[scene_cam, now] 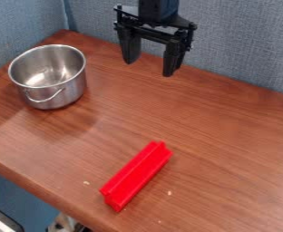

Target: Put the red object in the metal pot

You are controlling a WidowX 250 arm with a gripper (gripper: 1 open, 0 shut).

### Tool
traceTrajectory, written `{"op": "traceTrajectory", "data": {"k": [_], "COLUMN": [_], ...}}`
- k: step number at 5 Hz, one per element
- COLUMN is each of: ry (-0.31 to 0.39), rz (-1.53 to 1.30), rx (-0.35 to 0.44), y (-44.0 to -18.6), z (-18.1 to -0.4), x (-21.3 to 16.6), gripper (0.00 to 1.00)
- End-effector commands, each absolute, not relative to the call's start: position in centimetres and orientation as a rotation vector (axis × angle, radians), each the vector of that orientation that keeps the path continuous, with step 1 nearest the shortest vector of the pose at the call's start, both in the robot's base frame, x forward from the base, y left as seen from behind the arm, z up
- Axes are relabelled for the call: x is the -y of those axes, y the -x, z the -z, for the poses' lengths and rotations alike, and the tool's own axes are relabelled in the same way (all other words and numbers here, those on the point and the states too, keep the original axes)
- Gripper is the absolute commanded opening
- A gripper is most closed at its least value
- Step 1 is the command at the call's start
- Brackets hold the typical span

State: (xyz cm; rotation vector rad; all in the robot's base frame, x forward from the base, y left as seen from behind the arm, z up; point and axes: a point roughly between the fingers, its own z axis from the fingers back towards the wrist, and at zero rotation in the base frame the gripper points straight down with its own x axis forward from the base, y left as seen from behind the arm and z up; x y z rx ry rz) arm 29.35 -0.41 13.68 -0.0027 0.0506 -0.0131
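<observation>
A long red object [137, 175] with a stepped profile lies flat on the wooden table [217, 109], near the front edge and about midway across, running diagonally. The metal pot [50, 74], round and shiny with a thin wire handle, stands upright and empty at the left. My gripper [151, 58] hangs above the back of the table, to the right of the pot and well behind the red object. Its two dark fingers are spread apart with nothing between them.
A blue-grey fabric wall rises directly behind the table. The table's front edge runs diagonally across the lower left, and the tabletop runs out of view at the lower right.
</observation>
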Motion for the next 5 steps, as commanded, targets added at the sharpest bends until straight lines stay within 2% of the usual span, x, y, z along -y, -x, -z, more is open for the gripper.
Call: {"op": "traceTrajectory", "data": {"k": [1,2,3,5], "ry": [0.003,0.004,-0.030,-0.096], "rz": [0.023,0.050,0.089,0.060], "rx": [-0.068,-0.092,-0.085,-0.049], "y": [-28.8,-26.3,-23.7,-22.7], "z": [-13.4,-12.2,-11.2,-8.7], "x": [0.4,1.9,3.7,6.6], "gripper": [1.00,1.00,1.00,1.00]}}
